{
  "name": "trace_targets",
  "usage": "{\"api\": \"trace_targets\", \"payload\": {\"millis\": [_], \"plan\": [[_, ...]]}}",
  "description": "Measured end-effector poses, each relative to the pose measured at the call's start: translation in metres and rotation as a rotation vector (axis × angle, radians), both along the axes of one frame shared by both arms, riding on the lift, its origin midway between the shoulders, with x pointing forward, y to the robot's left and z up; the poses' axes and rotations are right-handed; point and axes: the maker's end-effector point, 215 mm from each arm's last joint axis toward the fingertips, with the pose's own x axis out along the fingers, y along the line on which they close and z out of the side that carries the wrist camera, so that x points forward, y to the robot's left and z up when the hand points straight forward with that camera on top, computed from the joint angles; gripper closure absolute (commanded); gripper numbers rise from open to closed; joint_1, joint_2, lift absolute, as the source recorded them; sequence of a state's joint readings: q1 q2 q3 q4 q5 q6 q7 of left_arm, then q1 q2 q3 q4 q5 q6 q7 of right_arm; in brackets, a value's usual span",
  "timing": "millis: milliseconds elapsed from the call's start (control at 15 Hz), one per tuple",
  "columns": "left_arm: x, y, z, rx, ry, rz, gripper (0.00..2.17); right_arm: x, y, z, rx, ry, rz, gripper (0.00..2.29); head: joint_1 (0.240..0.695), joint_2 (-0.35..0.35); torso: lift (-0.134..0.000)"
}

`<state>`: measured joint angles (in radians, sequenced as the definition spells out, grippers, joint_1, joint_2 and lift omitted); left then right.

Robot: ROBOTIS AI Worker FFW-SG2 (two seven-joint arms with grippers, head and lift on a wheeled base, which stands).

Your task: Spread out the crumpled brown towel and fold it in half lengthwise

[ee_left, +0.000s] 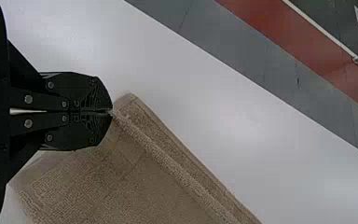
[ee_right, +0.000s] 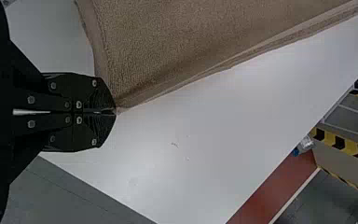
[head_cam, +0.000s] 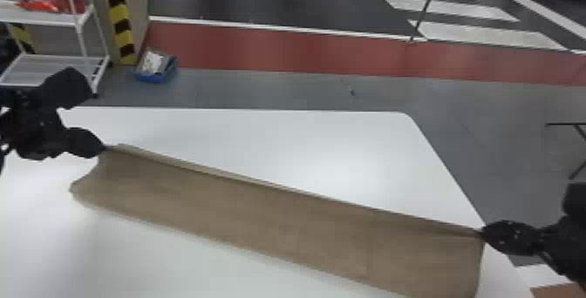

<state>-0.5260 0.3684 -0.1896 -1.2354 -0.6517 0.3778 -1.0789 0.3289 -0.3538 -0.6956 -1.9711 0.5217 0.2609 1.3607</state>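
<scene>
The white table (head_cam: 261,131) is viewed forward and down from the robot's head, with the floor beyond taken in. The towel (head_cam: 279,218) is seen from above and much nearer from each wrist, with both of those views turned sideways. The red floor strip (head_cam: 305,49) is shared by all three; the white road bars (head_cam: 449,8), by head and left wrist.

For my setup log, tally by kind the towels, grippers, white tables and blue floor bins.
Towels: 1, the brown towel
Grippers: 2, left gripper and right gripper
White table: 1
Blue bin: 1
Total: 5
</scene>
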Motion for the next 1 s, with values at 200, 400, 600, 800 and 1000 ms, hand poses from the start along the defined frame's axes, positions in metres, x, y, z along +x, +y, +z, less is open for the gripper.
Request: {"api": "trace_targets", "payload": {"millis": [200,400,600,800,1000], "plan": [[0.0,0.004,-0.001,0.01,-0.003,0.0,2.0,0.006,-0.007,0.004,0.025,-0.003,-0.036,1.45,0.695,-0.222,-0.125],[0.0,0.009,0.0,0.018,-0.005,0.0,2.0,0.008,-0.011,0.007,0.049,-0.002,-0.066,1.45,0.695,-0.221,-0.125],[0.0,0.011,0.0,0.022,-0.007,-0.003,2.0,0.01,-0.013,0.007,0.077,0.002,-0.101,1.45,0.695,-0.221,-0.125],[-0.001,0.009,-0.001,0.025,-0.005,-0.009,2.0,0.014,-0.013,0.003,0.083,0.013,-0.112,1.45,0.695,-0.221,-0.125],[-0.002,0.007,-0.004,0.028,-0.003,-0.012,2.0,0.015,-0.009,-0.009,0.085,0.038,-0.11,1.45,0.695,-0.22,-0.125]]}}
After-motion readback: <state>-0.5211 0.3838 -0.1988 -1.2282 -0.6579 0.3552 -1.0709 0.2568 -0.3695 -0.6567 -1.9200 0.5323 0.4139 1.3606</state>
